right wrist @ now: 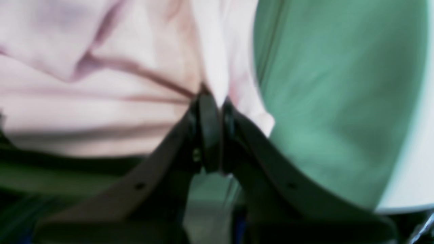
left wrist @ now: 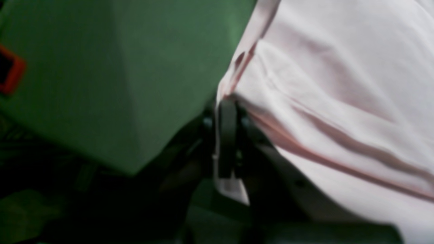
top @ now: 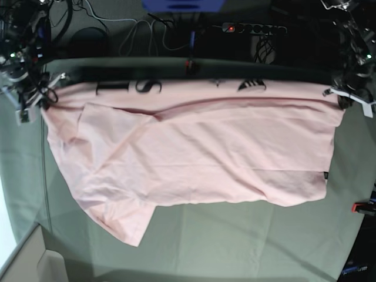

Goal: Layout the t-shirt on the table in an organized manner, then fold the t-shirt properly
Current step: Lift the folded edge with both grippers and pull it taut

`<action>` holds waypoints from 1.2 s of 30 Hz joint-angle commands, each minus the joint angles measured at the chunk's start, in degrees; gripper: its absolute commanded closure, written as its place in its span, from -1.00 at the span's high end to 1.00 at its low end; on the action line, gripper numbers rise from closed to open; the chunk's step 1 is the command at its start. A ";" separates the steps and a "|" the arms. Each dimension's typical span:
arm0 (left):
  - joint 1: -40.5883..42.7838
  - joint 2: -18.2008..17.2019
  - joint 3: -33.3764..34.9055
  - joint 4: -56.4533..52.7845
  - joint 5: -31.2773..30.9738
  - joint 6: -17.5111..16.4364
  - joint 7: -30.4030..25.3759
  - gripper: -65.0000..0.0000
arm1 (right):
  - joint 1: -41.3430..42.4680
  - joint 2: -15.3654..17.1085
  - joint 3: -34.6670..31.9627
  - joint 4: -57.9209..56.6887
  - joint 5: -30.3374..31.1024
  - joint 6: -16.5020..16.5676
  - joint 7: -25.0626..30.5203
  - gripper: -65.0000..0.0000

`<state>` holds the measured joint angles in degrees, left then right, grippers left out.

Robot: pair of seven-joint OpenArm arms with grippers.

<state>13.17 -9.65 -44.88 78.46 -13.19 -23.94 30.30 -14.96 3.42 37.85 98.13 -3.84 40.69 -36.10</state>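
1. Base view: the t-shirt point(top: 194, 158) is spread wide across the table point(top: 235, 241), with its far edge stretched taut between the 2 arms. A strip along that far edge is turned over, showing black lettering point(top: 126, 87).
2. Relative to the t-shirt: the right gripper point(top: 40, 97) sits at 1 far corner and the left gripper point(top: 343, 97) at the other far corner. The near hem lies on the table, and 1 sleeve point(top: 126, 223) trails out toward the near edge.
3. Left wrist view: the left gripper point(left wrist: 228, 135) is clamped on a pinch of t-shirt point(left wrist: 339, 101) edge; pink cloth shows between the closed jaws. A red clamp point(left wrist: 10, 69) is well apart from the t-shirt, at the edge of the table point(left wrist: 118, 84).
4. Right wrist view: the right gripper point(right wrist: 215, 132) is also clamped on t-shirt point(right wrist: 101, 67) fabric, jaws together, with the table point(right wrist: 339, 101) beside it.
5. Judgement, step in hand: laying out. Creases run diagonally across the body, so the cloth is not flat.
6. Risks:
   - Each grip looks thin; more tension could pull an edge free, dropping 1 corner.
   - Uneven travel of the 2 arms would skew the shirt and deepen the creases.
   - The trailing sleeve may bunch or fold under if the shirt is dragged.
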 commanded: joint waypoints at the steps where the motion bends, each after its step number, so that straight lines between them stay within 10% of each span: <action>1: -0.64 -1.21 -0.26 3.35 -0.22 0.34 -0.11 -1.00 | 0.59 1.55 0.35 3.02 0.28 -0.69 1.33 -1.00; 12: -4.25 -0.68 -3.86 14.60 -0.22 0.34 8.95 -1.00 | 6.83 2.78 0.88 6.97 0.28 -0.69 -6.58 -1.00; 36: -3.72 1.08 -9.93 10.38 -0.30 0.25 8.51 -1.00 | 9.03 -1.35 3.87 9.52 0.54 -0.69 -5.00 -1.00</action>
<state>9.76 -6.98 -54.04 87.44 -14.06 -24.88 41.34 -6.28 1.08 41.12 106.43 -2.02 41.08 -42.11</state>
